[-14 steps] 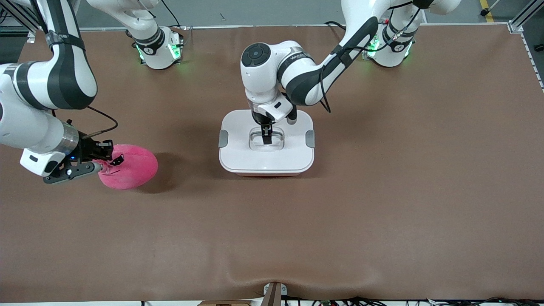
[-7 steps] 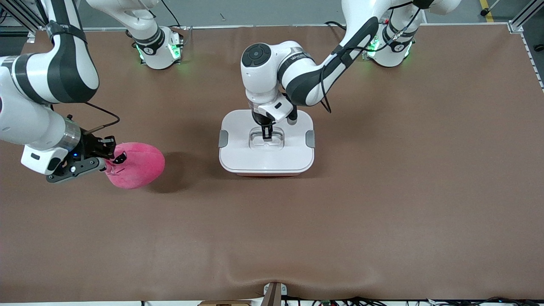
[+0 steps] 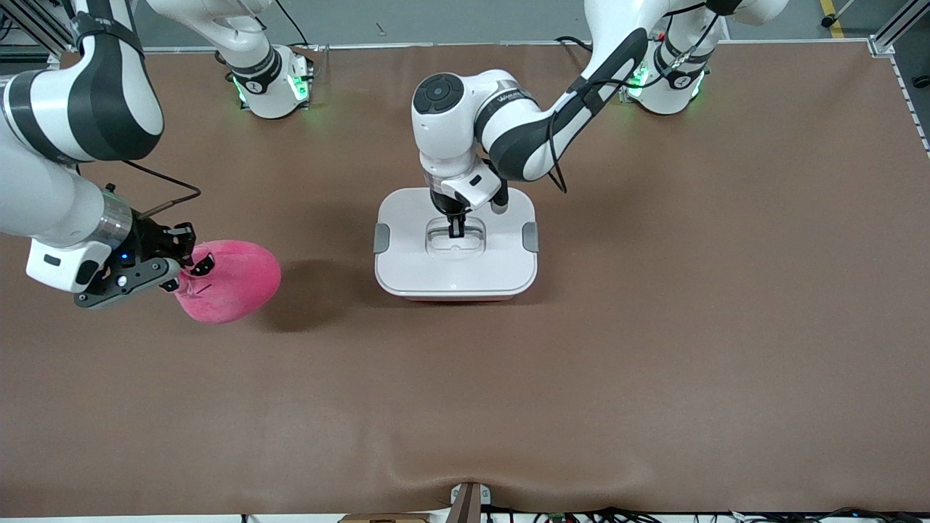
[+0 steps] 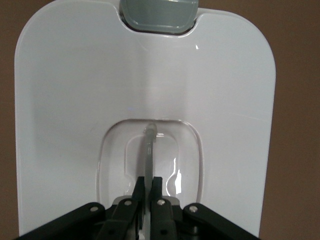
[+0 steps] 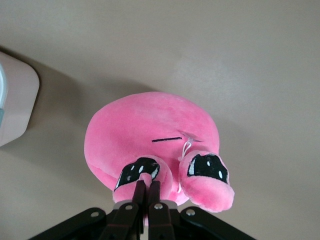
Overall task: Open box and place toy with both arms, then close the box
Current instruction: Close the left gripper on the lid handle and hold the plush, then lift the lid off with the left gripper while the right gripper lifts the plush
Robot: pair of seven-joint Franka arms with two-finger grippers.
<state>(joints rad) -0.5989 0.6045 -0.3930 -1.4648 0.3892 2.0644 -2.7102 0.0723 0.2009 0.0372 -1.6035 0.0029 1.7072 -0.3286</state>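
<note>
The box [image 3: 407,218] stands shut in the middle of the table, its white lid [image 4: 70,90] on the pale pink tub. My left gripper [image 3: 456,231] reaches down into the lid's clear recess, shut on the thin clear handle [image 4: 149,145]; the same gripper [image 4: 148,181] shows in the left wrist view. The pink plush toy [image 3: 232,280] hangs a little above the table toward the right arm's end. My right gripper [image 3: 185,270] is shut on a fold of plush by one dark eye [image 5: 137,172]. In the right wrist view that gripper [image 5: 147,186] pinches the toy [image 5: 150,130].
Grey clips [image 3: 381,237] [image 3: 530,237] sit on the two short sides of the lid; one clip [image 4: 158,15] shows in the left wrist view. A corner of the box [image 5: 15,100] shows in the right wrist view. Brown table mat [image 3: 654,349] lies all round.
My left gripper has closed on the lid's handle. The right arm has carried the toy a little upward and toward the box, still gripped.
</note>
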